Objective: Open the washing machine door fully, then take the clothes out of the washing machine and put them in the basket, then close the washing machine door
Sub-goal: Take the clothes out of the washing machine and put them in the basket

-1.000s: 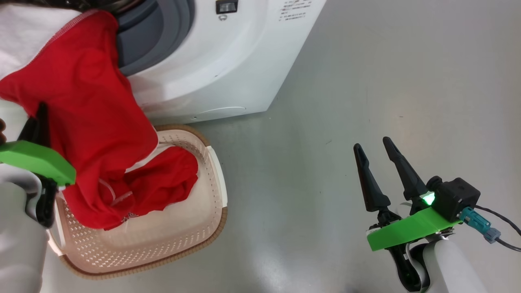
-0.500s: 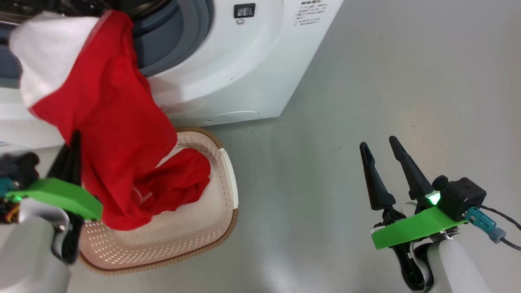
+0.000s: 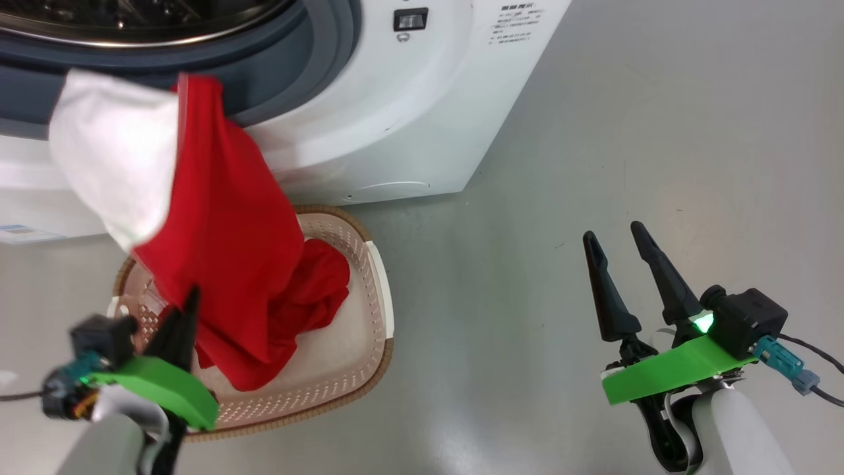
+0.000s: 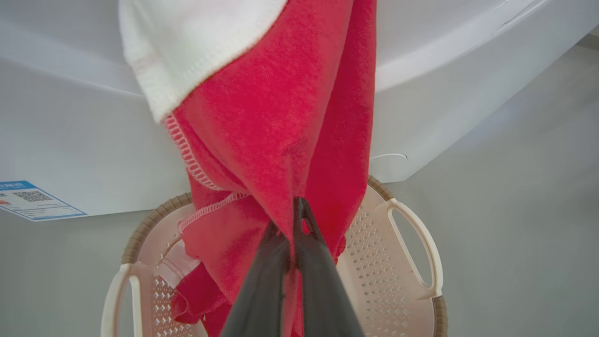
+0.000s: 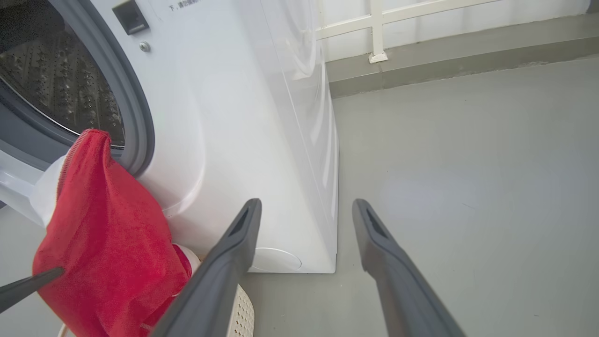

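Note:
The red and white clothes [image 3: 224, 218] hang stretched from the grey ring of the washing machine [image 3: 409, 119] down into the cream basket [image 3: 372, 366] on the floor in front of it. My left gripper [image 3: 188, 303] sits at the basket's near left side. In the left wrist view its fingers [image 4: 306, 243] are shut on a fold of the red clothes [image 4: 281, 117] above the basket [image 4: 421, 243]. My right gripper [image 3: 616, 237] stands open over bare floor to the right, its fingers [image 5: 234, 243] apart with nothing between them. The washing machine door is out of view.
The steel drum [image 5: 56, 84] is open at the machine's front. A blue label [image 4: 32, 199] sits low on the machine's white panel. Grey floor [image 3: 626, 132] stretches to the right of the machine, ending at a raised kerb and a white rail [image 5: 374, 28].
The head camera has shifted, showing more of the machine. My left gripper has drawn back towards me over the basket, pulling the clothes further out of the drum. The right gripper has stayed put.

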{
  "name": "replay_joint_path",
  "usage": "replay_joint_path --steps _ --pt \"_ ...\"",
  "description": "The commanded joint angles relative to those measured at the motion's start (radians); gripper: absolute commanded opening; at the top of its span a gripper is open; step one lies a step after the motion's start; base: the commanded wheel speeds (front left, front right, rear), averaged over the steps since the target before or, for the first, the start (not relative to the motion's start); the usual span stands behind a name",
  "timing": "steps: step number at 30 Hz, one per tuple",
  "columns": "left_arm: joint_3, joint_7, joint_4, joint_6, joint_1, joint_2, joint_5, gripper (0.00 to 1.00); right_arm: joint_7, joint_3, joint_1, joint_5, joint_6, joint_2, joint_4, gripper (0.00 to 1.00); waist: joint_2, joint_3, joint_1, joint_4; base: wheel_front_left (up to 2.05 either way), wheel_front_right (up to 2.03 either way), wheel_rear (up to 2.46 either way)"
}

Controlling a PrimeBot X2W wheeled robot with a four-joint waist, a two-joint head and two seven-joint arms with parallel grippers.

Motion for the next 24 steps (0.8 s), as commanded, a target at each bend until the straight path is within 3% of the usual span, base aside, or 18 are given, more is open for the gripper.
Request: replay_joint_path --steps 1,13,24 --pt "-0.004 -0.005 0.003 -0.003 0.031 0.022 -0.003 0.00 -0.012 0.026 0.012 -0.008 0.002 0.003 -0.021 1.00 0.0000 0.002 0.0000 -0.002 0.00 0.00 0.00" --pt "-0.159 -0.005 0.152 -0.003 0.047 -0.017 -0.084 0.00 -0.012 0.032 0.008 -0.006 0.002 0.003 -0.024 1.00 0.0000 0.019 0.0000 -0.012 0.00 0.00 0.00" --pt "-0.273 -0.005 0.296 -0.003 -0.018 -0.009 -0.197 0.00 -0.012 0.037 0.007 -0.004 0.002 0.003 -0.027 1.00 0.0000 0.037 0.0000 -0.024 0.00 0.00 0.00"
